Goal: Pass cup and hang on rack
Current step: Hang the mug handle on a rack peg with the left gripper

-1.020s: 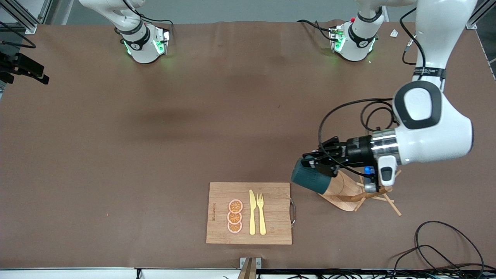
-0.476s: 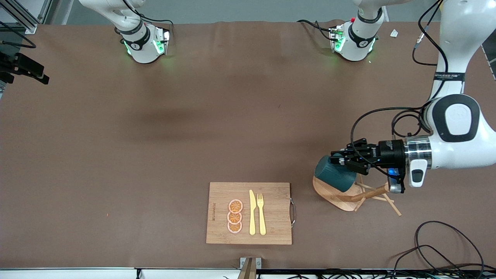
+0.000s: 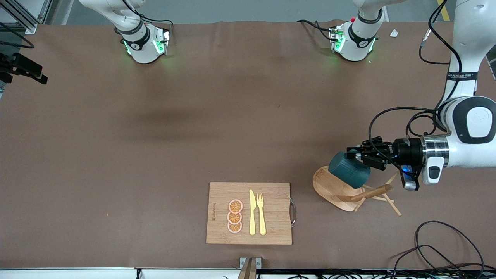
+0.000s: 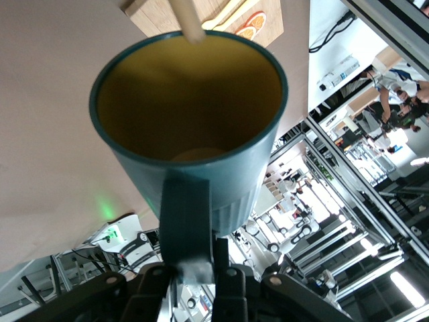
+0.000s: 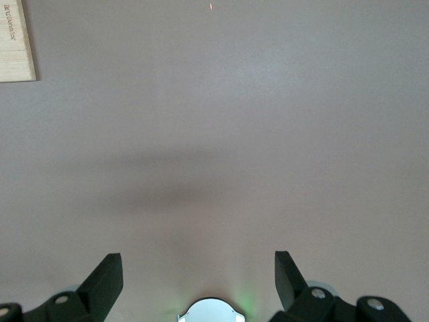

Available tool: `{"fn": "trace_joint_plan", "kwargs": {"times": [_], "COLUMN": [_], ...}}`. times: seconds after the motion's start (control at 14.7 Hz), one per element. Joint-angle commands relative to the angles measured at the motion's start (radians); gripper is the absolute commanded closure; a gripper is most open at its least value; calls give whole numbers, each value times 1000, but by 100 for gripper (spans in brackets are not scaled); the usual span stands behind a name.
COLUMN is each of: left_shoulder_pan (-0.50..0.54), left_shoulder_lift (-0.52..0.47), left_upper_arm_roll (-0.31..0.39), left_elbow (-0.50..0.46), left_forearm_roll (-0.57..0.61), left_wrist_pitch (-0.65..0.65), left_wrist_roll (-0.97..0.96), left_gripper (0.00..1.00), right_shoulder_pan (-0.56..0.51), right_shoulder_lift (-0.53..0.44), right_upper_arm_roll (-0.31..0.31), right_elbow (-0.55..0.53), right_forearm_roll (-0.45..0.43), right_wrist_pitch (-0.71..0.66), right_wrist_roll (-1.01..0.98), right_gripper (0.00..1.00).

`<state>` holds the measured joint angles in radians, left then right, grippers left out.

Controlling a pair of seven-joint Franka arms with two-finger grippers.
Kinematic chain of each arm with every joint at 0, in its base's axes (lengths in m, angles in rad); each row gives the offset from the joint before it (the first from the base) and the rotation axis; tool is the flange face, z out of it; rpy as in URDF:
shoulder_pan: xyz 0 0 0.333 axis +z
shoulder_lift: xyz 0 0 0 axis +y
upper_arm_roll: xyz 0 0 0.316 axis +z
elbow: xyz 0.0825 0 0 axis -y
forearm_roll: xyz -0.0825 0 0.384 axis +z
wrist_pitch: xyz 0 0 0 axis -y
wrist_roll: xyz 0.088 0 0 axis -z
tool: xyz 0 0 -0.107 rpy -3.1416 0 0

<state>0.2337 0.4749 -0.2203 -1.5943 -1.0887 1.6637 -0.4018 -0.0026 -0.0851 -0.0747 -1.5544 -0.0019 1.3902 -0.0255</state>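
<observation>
My left gripper [image 3: 354, 153] is shut on the loop handle of the dark teal cup [image 3: 348, 169]. It holds the cup on its side over the oval base of the wooden rack [image 3: 328, 185], beside the rack's post and thin pegs. In the left wrist view the cup [image 4: 201, 174] shows its mustard-yellow inside. The handle is pinched in my left gripper [image 4: 201, 258], and a peg tip [image 4: 186, 19] stands just at the cup's rim. My right gripper [image 5: 199, 265] is open and empty, high over bare table, and the right arm waits.
A rectangular wooden cutting board [image 3: 224, 193] lies near the front edge, beside the rack toward the right arm's end. It holds orange slices, a yellow knife and a fork. Its corner shows in the right wrist view [image 5: 17, 40]. Black cables [image 3: 434, 248] lie at the near corner.
My left gripper has carried the cup toward the left arm's end of the table, from beside the cutting board's edge to over the rack's base, close to the pegs.
</observation>
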Motion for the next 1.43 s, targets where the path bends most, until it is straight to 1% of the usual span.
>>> {"fn": "trace_joint_plan", "kwargs": {"times": [0.0, 0.34, 0.54, 0.68, 0.82, 0.88, 0.95, 1.02, 1.09, 1.16, 1.29, 1.36], "left_shoulder_pan": [41, 67, 81, 95, 98, 98, 98, 98, 99, 98, 96, 96], "left_shoulder_lift": [13, 71, 93, 106, 117, 119, 119, 119, 116, 108, 87, 56], "left_upper_arm_roll": [-13, -11, -11, -11, -11, -11, -11, -11, -10, -10, -2, -1], "left_elbow": [-24, -19, -16, -16, -16, -13, -13, -12, -6, 5, 33, 33], "left_forearm_roll": [-30, -53, -53, -51, -51, -51, -53, -54, -54, -50, -31, -17], "left_wrist_pitch": [-31, -32, -33, -33, -35, -35, -35, -33, -33, -32, -28, -30], "left_wrist_roll": [87, 196, 225, 248, 262, 262, 259, 256, 245, 238, 165, 119], "left_gripper": [100, 100, 99, 98, 93, 86, 72, 52, 22, 0, 0, 0], "right_shoulder_pan": [-17, -17, -20, -20, -20, -20, -20, -20, -20, -20, -20, -20], "right_shoulder_lift": [-28, -28, -28, -28, -28, -28, -28, -28, -28, -28, -28, -28], "right_upper_arm_roll": [19, 18, 16, 16, 15, 15, 15, 15, 15, 16, 16, 16], "right_elbow": [-26, -26, -26, -26, -26, -24, -24, -24, -24, -24, -24, -24], "right_forearm_roll": [7, 7, 6, 7, 5, 5, 6, 7, 5, 6, 5, 6], "right_wrist_pitch": [3, 3, 3, 3, 4, 4, 4, 4, 4, 4, 4, 4], "right_wrist_roll": [-8, -10, -11, -11, -11, -11, -11, -11, -11, -11, -11, -11], "right_gripper": [0, 0, 0, 0, 0, 0, 0, 0, 0, 0, 0, 0]}}
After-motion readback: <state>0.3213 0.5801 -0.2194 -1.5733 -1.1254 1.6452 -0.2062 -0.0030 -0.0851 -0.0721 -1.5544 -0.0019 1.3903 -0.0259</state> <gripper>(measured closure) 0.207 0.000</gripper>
